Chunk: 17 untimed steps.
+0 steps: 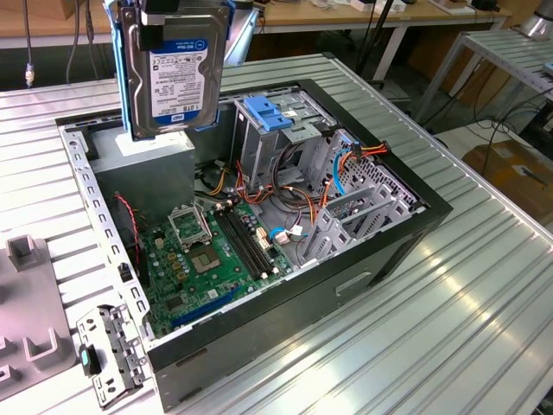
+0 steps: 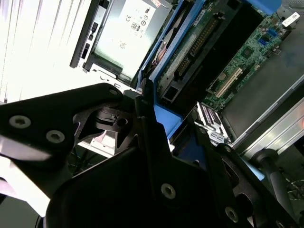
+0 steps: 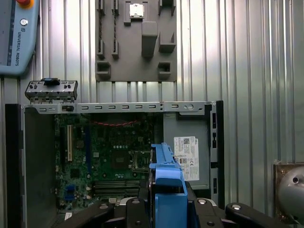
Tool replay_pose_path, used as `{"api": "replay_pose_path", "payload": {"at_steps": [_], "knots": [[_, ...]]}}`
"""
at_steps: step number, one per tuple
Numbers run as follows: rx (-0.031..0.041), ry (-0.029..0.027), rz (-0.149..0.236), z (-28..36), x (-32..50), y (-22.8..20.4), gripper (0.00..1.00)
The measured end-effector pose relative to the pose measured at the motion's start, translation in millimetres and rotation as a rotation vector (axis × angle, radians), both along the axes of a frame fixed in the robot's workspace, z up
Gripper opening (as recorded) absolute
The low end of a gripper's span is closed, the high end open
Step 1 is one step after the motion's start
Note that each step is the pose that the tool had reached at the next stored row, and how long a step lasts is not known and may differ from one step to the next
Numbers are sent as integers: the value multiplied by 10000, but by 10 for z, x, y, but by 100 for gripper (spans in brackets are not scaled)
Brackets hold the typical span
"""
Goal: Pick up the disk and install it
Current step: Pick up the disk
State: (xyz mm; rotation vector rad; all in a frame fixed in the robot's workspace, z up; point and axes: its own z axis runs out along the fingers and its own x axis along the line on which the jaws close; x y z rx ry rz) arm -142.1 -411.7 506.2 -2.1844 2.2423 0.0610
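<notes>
Item: disk (image 1: pixel 173 73), upright in its blue carrier, hanging clear above the computer case (image 1: pixel 285 333), over its rear corner. End effector (image 1: pixel 185 12): clamped on the disk's upper edge. Step, as I judge it: transfer, with the disk not yet seated. Installing calls for squaring the carrier to the drive cage (image 1: pixel 255 164) inside the case.

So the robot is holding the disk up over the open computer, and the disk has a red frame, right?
No, the frame is blue, not red; the exterior view shows it. The rest is right: the gripper holds the disk up over the open computer.
</notes>
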Motion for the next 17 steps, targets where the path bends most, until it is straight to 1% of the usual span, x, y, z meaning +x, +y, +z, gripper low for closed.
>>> {"api": "replay_pose_path", "payload": {"at_steps": [4,6,8,11,12,13,15,16,17], "knots": [[0,-1,0,0,4,-3,37],[1,-1,0,-1,4,-20,37],[1,-1,0,-1,5,-61,37],[-1,0,0,-1,6,-148,37],[0,0,-1,-2,6,-167,37],[1,-1,0,-3,6,-182,37],[1,-1,0,-6,17,-196,37],[0,-1,0,-7,30,-198,37],[-1,-1,-1,-9,64,-202,37]]}}
